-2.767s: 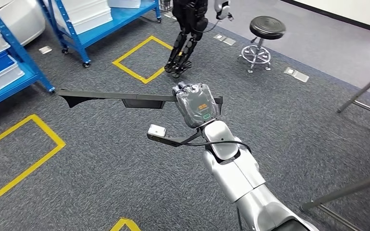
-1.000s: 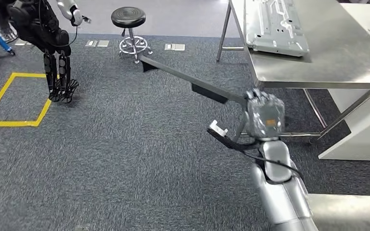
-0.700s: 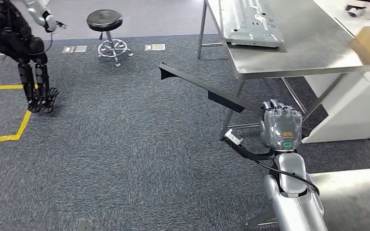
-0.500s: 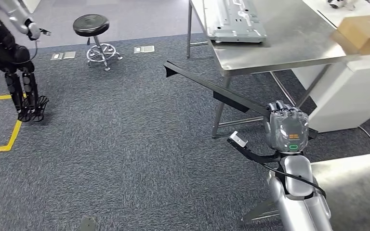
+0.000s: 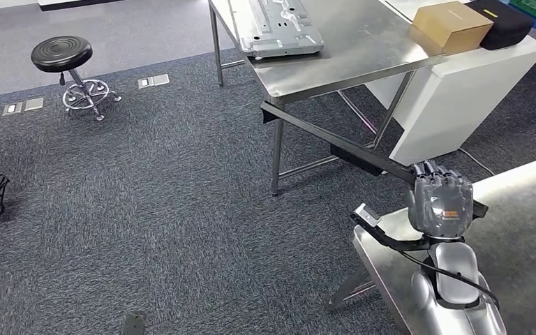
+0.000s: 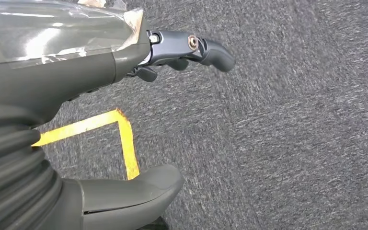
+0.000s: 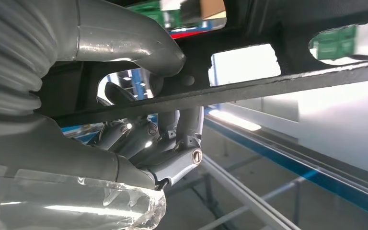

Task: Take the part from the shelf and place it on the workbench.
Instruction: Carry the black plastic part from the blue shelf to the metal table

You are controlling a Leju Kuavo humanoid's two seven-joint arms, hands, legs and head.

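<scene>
The right hand [image 5: 440,204] grips a long black bracket-like part [image 5: 335,137] by one end, its far tip near the steel table [image 5: 377,52] leg. The left hand [image 6: 124,62] hangs open. A careless swing could strike the table edge.

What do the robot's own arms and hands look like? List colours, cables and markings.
The right arm is glossy silver with rounded shells; a black cable loops beside its wrist, and a black bracket carries a small white camera block. The right hand has a grey back with an orange marking and a green oval outline, under clear film. The left hand has a grey ribbed cover, a thick grey thumb and darker fingers.
</scene>
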